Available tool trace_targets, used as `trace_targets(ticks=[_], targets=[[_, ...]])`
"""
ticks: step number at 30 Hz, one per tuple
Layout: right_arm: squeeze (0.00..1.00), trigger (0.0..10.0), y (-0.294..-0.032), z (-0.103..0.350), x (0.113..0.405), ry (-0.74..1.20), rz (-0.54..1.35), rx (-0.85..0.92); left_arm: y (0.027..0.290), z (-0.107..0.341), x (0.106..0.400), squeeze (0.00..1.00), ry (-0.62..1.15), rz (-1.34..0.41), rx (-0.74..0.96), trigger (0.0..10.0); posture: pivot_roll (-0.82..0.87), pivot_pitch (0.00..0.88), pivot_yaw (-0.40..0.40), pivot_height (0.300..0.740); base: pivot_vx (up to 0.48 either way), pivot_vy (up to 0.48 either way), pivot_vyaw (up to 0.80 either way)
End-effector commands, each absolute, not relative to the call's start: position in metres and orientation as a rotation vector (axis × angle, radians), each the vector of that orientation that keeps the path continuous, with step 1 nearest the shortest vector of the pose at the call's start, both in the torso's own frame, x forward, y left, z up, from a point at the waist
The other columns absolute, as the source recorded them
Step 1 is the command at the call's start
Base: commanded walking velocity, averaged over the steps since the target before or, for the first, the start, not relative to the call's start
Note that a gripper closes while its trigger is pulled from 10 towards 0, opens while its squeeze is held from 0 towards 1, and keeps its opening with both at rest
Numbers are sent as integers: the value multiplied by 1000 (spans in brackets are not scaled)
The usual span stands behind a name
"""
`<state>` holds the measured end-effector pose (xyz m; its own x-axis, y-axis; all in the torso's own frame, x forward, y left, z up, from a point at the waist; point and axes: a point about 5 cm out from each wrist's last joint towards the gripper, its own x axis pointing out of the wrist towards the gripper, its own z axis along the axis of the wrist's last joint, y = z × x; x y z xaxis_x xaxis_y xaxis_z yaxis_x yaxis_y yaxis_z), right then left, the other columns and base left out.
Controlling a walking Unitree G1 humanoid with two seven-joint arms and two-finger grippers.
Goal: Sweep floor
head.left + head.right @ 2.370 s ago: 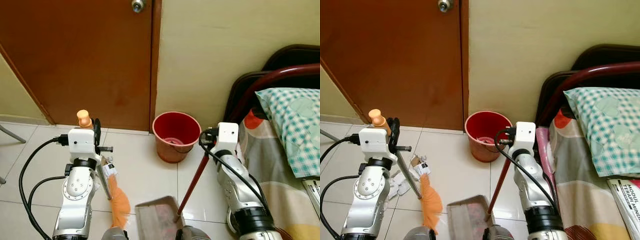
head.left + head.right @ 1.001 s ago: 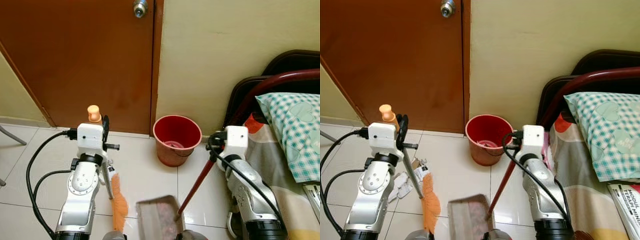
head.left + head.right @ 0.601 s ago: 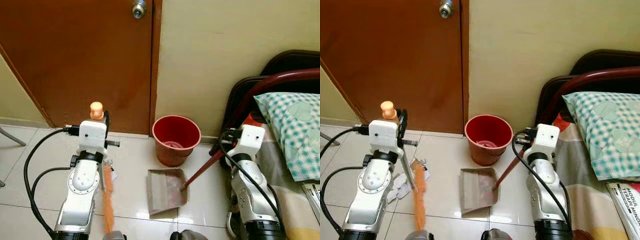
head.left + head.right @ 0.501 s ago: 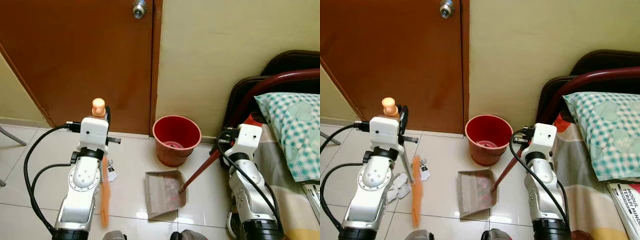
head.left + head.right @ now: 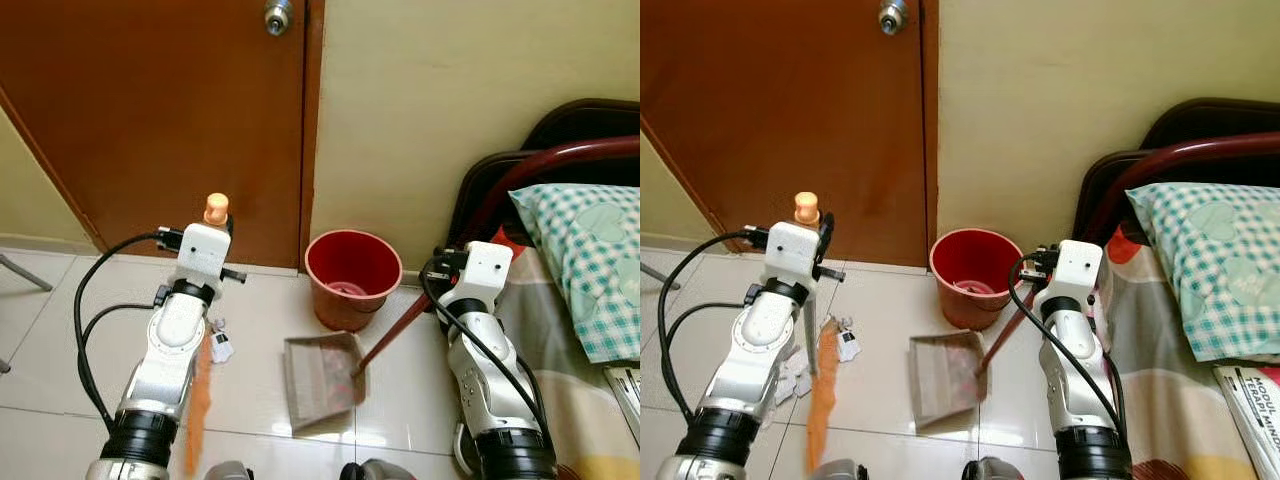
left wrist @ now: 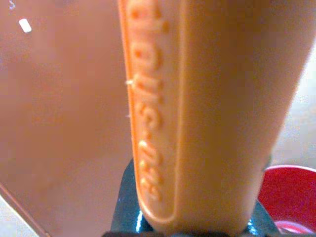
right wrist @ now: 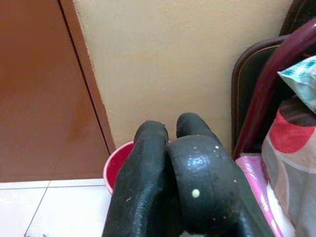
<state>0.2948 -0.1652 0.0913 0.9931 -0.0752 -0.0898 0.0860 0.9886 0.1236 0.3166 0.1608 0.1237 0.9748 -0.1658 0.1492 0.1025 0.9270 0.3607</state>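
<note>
Orange broom [image 5: 820,392] upright over tiles, grey dustpan [image 5: 942,378] on floor, red handle slanting

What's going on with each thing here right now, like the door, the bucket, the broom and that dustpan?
Door: shut.
Red bucket: upright on the floor, by the wall.
Dustpan: on the tiles, empty, its red handle held by the right gripper.
Broom: upright, orange bristles down on the floor, held by the left gripper.
Paper scraps: loose on the floor beside the bristles.
</note>
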Motion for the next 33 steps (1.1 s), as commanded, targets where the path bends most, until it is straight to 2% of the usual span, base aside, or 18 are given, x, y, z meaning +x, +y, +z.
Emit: trace_targets(ticks=[1,7,14,21,25,33], targets=[[0,10000,-165,100,298,45,-77,127,156,149,325,0,-303,-152,392,10000,3,75,-34,740,0,0,0],[0,10000,-164,99,298,42,-82,121,143,144,343,0,-268,-250,401,10000,-5,80,-34,740,0,0,0],[0,10000,-163,98,300,46,-82,118,125,105,346,0,-50,-421,405,10000,-5,80,-34,740,0,0,0],[0,10000,-162,101,302,40,-85,117,126,86,345,0,62,-443,359,10000,-11,83,-33,740,0,0,0],[0,10000,-163,101,302,38,-88,115,122,84,345,0,65,-458,334,10000,-11,83,-33,740,0,0,0],[0,10000,-162,101,306,41,-86,106,85,75,332,0,67,-550,182,10000,-7,79,-30,740,0,0,0]])
